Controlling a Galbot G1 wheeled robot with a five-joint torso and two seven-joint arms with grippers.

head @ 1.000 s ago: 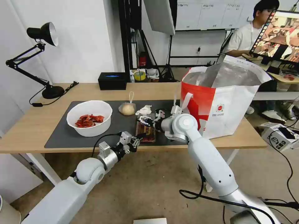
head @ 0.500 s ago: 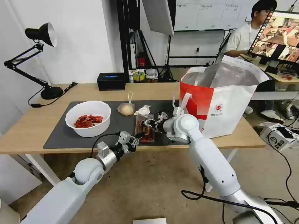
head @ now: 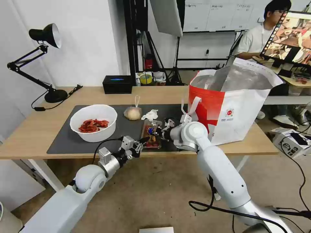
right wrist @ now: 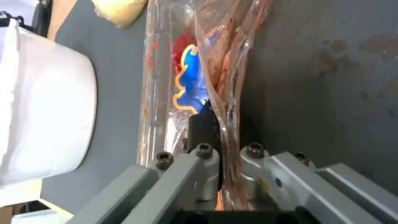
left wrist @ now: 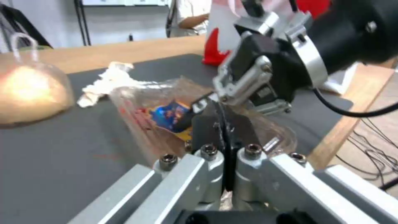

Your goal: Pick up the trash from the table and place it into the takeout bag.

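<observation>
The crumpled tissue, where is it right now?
In the head view, the crumpled tissue lies on the dark mat, between the knotted clear bag and the takeout bag.

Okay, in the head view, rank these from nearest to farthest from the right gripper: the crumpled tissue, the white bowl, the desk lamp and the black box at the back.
From the right gripper, shut on the clear plastic tray:
1. Crumpled tissue, just behind it on the mat.
2. White bowl, to its left on the mat.
3. Black box, at the table's back edge; roughly as far as the bowl, hard to separate.
4. Desk lamp, far left corner.
</observation>
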